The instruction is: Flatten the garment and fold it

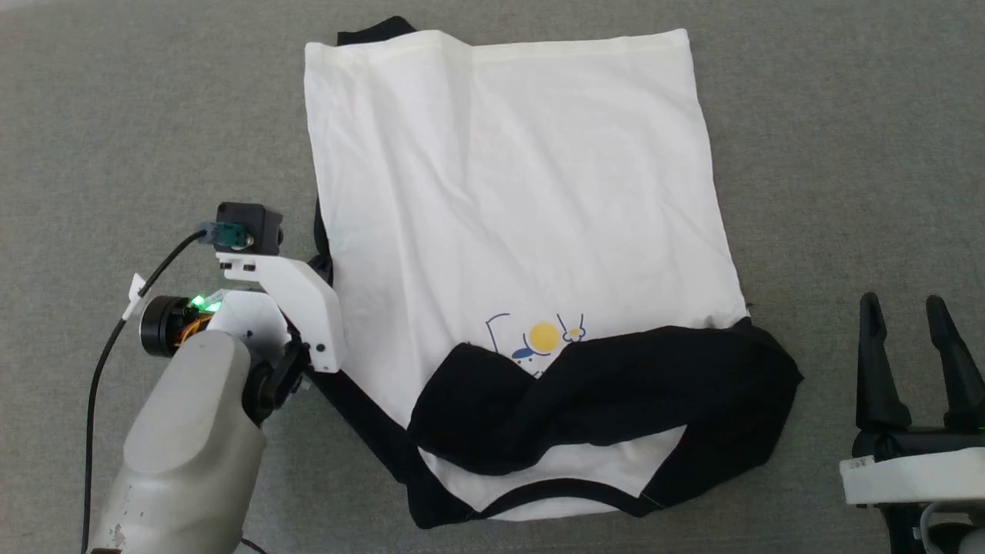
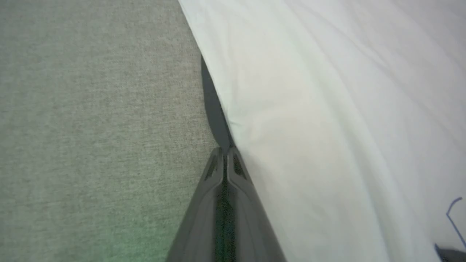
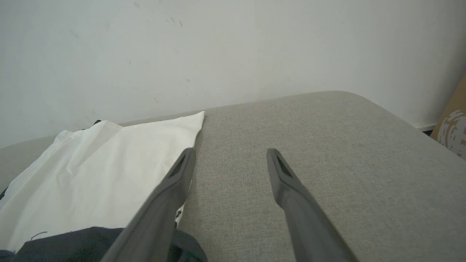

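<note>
The garment (image 1: 508, 192) lies spread on the grey cloth surface, its white body wide and mostly smooth, hem at the far side. A black sleeve (image 1: 600, 392) is folded across the chest, partly covering the yellow and blue print (image 1: 542, 336). At the garment's left edge, my left gripper (image 2: 225, 149) is shut, its tips pinching a narrow dark strip of sleeve (image 2: 213, 105) that pokes out beside the white cloth (image 2: 327, 109). My left wrist (image 1: 292, 308) covers those fingers in the head view. My right gripper (image 1: 902, 304) stands open off the garment's right side, nothing between its fingers (image 3: 230, 153).
The grey upholstered surface (image 1: 846, 154) stretches wide on both sides of the garment. A pale wall (image 3: 233, 47) rises behind its far edge, which rounds off at the right. A brown patterned thing (image 3: 453, 127) stands past that corner. A black cable (image 1: 115, 338) trails from my left wrist.
</note>
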You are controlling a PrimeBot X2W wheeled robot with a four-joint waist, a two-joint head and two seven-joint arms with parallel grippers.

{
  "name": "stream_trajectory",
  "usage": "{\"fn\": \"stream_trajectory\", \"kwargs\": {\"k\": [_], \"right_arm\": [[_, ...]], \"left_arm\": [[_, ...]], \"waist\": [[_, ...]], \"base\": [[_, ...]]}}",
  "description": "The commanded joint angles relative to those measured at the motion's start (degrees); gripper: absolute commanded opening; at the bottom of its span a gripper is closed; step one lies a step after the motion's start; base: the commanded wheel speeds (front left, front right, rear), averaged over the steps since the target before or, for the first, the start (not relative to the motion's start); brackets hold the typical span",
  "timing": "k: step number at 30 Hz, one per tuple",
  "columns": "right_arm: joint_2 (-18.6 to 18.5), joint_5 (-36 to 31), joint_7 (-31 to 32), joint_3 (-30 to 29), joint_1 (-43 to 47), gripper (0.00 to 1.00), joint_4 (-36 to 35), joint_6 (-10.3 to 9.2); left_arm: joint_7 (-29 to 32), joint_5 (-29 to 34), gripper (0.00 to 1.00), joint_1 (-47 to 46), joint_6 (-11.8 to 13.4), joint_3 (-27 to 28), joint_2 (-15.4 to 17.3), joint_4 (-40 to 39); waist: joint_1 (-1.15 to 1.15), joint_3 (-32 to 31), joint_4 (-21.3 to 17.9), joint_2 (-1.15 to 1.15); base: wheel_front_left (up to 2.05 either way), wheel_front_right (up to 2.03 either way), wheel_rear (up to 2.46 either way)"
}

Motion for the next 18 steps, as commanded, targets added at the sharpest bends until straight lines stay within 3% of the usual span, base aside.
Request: {"fn": "stream_trajectory", "kwargs": {"k": [1,6,18], "right_arm": [[0.12,-0.15,-0.03,-0.17,-0.37,1.00,-0.23,-0.04],[0.12,-0.13,-0.09,-0.66,-0.62,1.00,0.09,-0.04],[0.12,-0.18,-0.19,-0.62,-0.26,1.00,0.95,-0.04]], "left_arm": [[1.08,-0.38,0.00,0.88,-0.44,-0.72,-0.48,1.50],[1.00,-1.71,0.00,0.57,-1.01,-0.23,-0.61,1.92],[-5.47,-2.70,0.00,1.37,1.09,2.32,-0.25,-0.83]], "waist": [[0.00,0.06,-0.18,0.00],[0.00,-0.11,-0.45,0.00],[0.00,-2.19,0.88,0.00]], "base": [[0.00,0.00,0.00],[0.00,0.00,0.00],[0.00,0.00,0.00]]}}
